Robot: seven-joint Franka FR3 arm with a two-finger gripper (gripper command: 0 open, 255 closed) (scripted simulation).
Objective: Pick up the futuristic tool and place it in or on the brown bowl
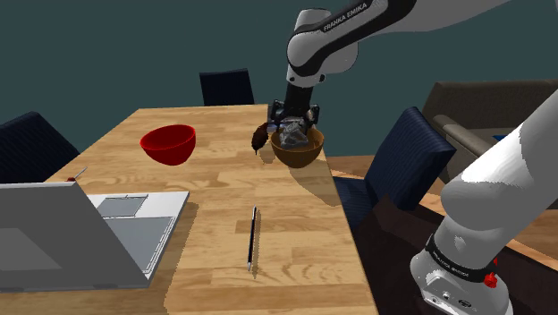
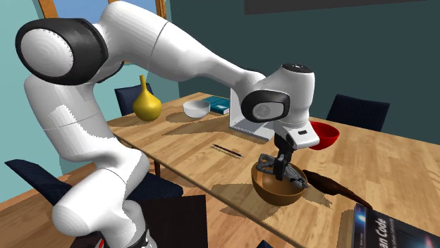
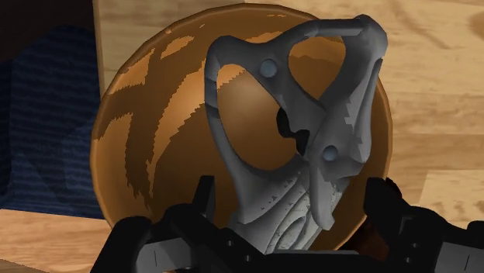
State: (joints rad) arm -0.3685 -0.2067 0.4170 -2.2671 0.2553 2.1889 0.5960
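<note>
shoulder view gives you the wooden table (image 1: pixel 268 188) running away from the stand, with the white arm (image 1: pixel 322 45) reaching out over its far end. a grey laptop (image 1: pixel 80 233) sits open at the view's lower left corner of the table. the brown bowl (image 1: pixel 297 150) stands near the table's far edge on the view's right, directly under the hand, and a red bowl (image 1: pixel 168 143) stands well apart from it toward the view's left.

the futuristic tool (image 1: pixel 291 134), a grey, bony-looking piece with open loops, is inside the brown bowl and rises past its rim. the gripper (image 1: pixel 296 128) hangs straight down with its fingers on either side of it.

in the wrist view you can see the fingers (image 3: pixel 203 203) standing apart on either side of the tool's lower end, with a strip of bowl showing between each finger and the tool, so nothing is clasped.

a slim dark pen (image 1: pixel 252 237) lies on the bare wood beside the laptop, well apart from both bowls.
</note>
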